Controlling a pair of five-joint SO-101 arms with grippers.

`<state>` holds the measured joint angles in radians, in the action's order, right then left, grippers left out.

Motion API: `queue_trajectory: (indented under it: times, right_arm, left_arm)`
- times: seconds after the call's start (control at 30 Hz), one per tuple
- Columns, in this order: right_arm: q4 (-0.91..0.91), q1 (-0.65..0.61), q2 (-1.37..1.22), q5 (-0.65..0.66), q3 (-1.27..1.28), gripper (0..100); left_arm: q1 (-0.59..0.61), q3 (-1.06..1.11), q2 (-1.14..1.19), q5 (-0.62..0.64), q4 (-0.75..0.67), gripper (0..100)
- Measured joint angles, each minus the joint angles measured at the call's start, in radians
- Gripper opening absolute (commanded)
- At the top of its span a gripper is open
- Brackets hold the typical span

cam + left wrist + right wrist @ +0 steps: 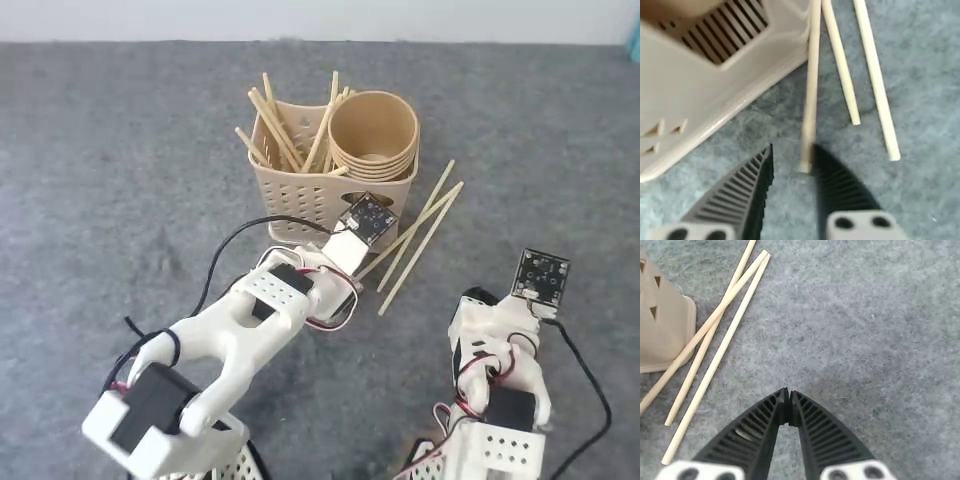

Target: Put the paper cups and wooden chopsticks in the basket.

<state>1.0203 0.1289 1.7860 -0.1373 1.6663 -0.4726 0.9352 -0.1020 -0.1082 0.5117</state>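
Chopsticks (420, 222) beside basket (300, 195), cups (372, 135) inside

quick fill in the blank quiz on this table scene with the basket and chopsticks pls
1. ____ chopsticks lie on the carpet beside the basket.
2. The paper cups are stacked ____ the basket.
3. The left gripper's jaws are ____, with one chopstick's end between them.
4. The right gripper's jaws are ____.
Missing words: three; inside; open; shut.

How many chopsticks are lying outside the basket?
3 chopsticks, all on the grey mat beside the basket: one's end sits in the open left gripper, two lie alongside. The arm may hide more.
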Motion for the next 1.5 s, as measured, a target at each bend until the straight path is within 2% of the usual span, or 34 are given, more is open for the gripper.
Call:
queue_trajectory:
  times: [0.13, 0.3, 0.4, 1.0, 1.07, 1.27, 1.37, 1.5]
  right_arm:
    - [0.000, 0.000, 0.000, 0.000, 0.000, 0.9]
    - [0.000, 0.000, 0.000, 0.000, 0.000, 0.9]
    - [0.000, 0.000, 0.000, 0.000, 0.000, 0.9]
    - [0.000, 0.000, 0.000, 0.000, 0.000, 0.9]
    - [0.000, 0.000, 0.000, 0.000, 0.000, 0.9]
    - [0.000, 0.000, 0.000, 0.000, 0.000, 0.9]
    - [0.000, 0.000, 0.000, 0.000, 0.000, 0.9]
    - [0.000, 0.000, 0.000, 0.000, 0.000, 0.9]
  left_arm:
    - [-0.014, 0.000, 0.000, 0.005, 0.008, 1]
    - [-0.103, -0.002, 0.000, 0.002, 0.141, 1]
    - [-0.163, -0.003, 0.000, -0.003, 0.175, 1]
    - [-0.196, -0.081, 0.000, 0.002, 0.123, 2]
    - [-0.196, -0.101, 0.000, 0.002, 0.123, 4]
    - [-0.196, -0.137, 0.005, 0.028, 0.123, 23]
    - [-0.196, -0.138, 0.005, 0.098, 0.123, 24]
    - [-0.196, -0.138, 0.023, 0.121, 0.110, 24]
